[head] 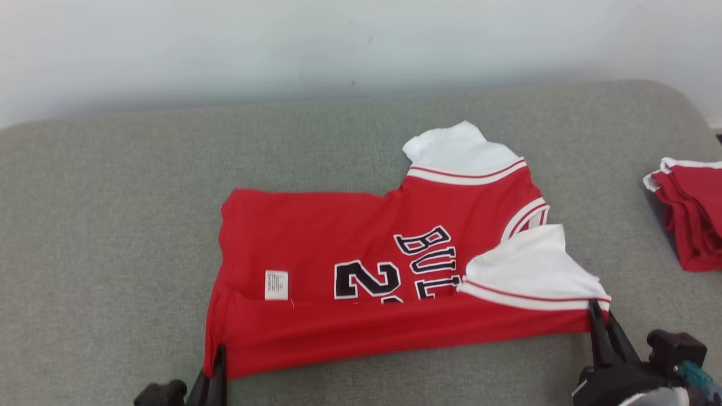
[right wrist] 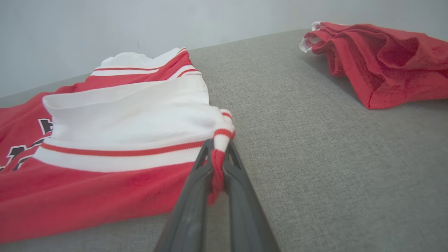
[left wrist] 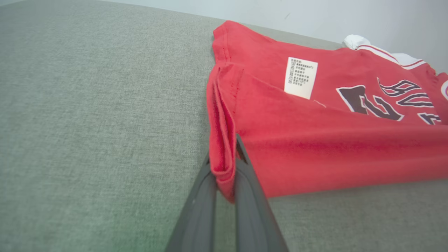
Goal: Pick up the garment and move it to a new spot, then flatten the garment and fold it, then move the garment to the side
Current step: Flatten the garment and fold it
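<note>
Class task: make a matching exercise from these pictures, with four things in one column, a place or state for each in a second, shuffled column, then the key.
1. left gripper
2. right gripper
3. white label
4. other red garment

A. heaped apart at the grey surface's right side
B. shut on the jersey's red hem corner
C. flat on red cloth beside the number
D. shut on the striped sleeve trim

Pairs: 1-B, 2-D, 3-C, 4-A.
</note>
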Available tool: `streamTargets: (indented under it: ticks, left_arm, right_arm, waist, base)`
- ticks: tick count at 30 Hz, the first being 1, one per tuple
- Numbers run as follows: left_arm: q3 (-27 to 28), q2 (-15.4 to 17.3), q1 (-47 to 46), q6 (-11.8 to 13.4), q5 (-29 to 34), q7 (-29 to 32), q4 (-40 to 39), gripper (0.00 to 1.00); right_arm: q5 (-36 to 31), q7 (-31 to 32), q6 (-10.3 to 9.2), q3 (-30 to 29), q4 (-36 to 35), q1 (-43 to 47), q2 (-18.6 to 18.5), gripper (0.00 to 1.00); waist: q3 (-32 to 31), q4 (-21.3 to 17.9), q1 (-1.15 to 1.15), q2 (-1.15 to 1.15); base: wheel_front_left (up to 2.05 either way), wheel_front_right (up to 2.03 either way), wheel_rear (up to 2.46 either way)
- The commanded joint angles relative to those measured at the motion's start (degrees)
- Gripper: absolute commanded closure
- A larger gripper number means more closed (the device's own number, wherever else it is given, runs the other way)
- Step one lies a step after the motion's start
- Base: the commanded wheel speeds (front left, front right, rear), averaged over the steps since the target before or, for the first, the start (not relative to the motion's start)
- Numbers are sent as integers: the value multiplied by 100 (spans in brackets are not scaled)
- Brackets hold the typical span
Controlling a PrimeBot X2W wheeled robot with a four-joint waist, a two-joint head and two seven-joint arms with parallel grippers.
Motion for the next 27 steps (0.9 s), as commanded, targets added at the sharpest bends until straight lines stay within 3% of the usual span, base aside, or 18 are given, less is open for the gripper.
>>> streamTargets:
  ticks: [1, 12, 23, 24, 25, 26, 27]
  left_arm:
    - [51, 33, 141, 2, 20, -17, -15, 100]
    - [1, 38, 885, 43, -63, -17, 59, 100]
    - [-257, 36, 1155, 132, -183, -17, 286, 100]
    - [-273, 34, 1130, 153, -194, -17, 302, 100]
    - [-290, 35, 1093, 166, -192, -17, 309, 74]
    - [-300, 34, 1059, 174, -181, -17, 303, 27]
    - [-295, 35, 1032, 214, -177, -17, 295, 0]
  right_arm:
    - [-37, 2, -20, -66, 21, 113, 10, 100]
    - [-119, 0, -21, -268, 57, 764, 152, 100]
    - [-101, 0, -21, -197, 122, 1087, 256, 100]
    - [-89, 0, -21, -178, 137, 1055, 252, 82]
    - [-95, 0, -20, -160, 158, 1018, 236, 17]
    - [-99, 0, -20, -143, 184, 974, 229, 0]
    - [-119, 0, -19, -119, 198, 926, 217, 0]
  waist:
    - [-262, -1, 0, 0]
    - [-859, 34, 0, 0]
    - [-868, 52, 0, 0]
    - [-846, 56, 0, 0]
    - [-823, 61, 0, 0]
    - [-798, 69, 0, 0]
    - [-778, 76, 0, 0]
  base:
    - [0, 0, 0]
    - [0, 0, 0]
    - [0, 0, 0]
    - [0, 0, 0]
    - [0, 0, 0]
    - [0, 0, 0]
    - [0, 0, 0]
